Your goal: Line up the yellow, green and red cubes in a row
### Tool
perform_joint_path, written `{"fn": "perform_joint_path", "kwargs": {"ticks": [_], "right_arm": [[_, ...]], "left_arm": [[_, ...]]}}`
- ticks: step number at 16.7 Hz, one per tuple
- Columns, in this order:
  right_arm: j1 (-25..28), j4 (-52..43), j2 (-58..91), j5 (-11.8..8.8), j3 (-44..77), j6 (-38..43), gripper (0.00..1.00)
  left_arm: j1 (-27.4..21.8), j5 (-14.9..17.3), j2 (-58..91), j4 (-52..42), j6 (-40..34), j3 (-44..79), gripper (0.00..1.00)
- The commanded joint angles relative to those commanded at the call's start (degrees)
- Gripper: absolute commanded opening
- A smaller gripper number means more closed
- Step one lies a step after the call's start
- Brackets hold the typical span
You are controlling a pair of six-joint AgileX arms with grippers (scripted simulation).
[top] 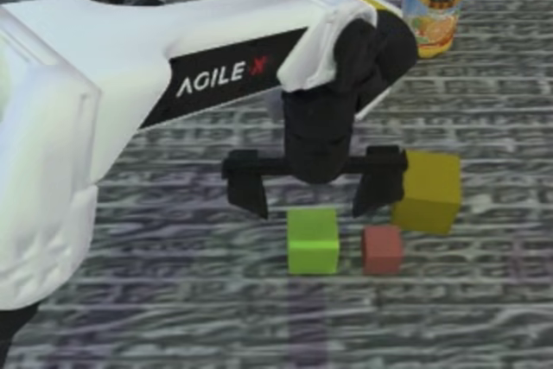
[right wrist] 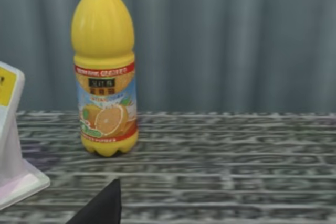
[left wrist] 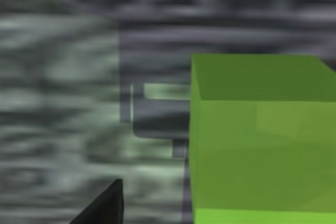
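The lime green cube sits mid-table, with the small dull red cube just to its right. The larger mustard yellow cube stands right of the red one and slightly farther back. My left gripper hangs open just behind and above the green cube, its fingers spread wider than the cube and holding nothing. Its right finger is close to the yellow cube. In the left wrist view the green cube fills much of the frame's right half beside one dark finger. My right gripper is out of the top view, open.
An orange juice bottle stands at the back right of the table, also seen in the right wrist view as the bottle. A white stand shows at that view's edge.
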Motion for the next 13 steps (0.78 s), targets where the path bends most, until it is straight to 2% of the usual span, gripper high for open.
{"fn": "perform_joint_path", "kwargs": {"ticks": [3, 8, 13], "right_arm": [[0.0, 0.0, 0.0, 0.0, 0.0, 0.0, 1.00], [0.2, -0.4, 0.5, 0.0, 0.5, 0.2, 1.00], [3.1, -7.7, 11.4, -0.3, 11.1, 3.9, 1.00]], "left_arm": [[0.2, 0.0, -1.1, -2.7, 0.1, 2.2, 1.00], [0.2, -0.1, -1.5, -2.3, 0.2, 1.5, 1.00], [6.0, -0.6, -13.3, 4.7, 1.6, -9.2, 1.00]]}}
